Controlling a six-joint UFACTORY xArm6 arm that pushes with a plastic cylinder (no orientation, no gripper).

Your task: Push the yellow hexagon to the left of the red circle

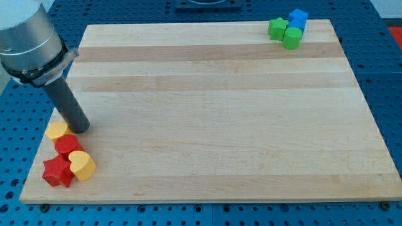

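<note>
The yellow hexagon [56,131] lies at the board's left edge, near the view's bottom left. The red circle [66,146] sits just below and right of it, touching it. My tip [79,127] rests on the board right against the hexagon's right side, above the red circle. A yellow heart [82,165] and a red star [56,171] lie below the red circle, packed close to it.
The wooden board [213,113] fills most of the view. A green block [277,28], a green cylinder [292,37] and a blue block [298,17] cluster at its top right corner. The blue perforated table surrounds the board.
</note>
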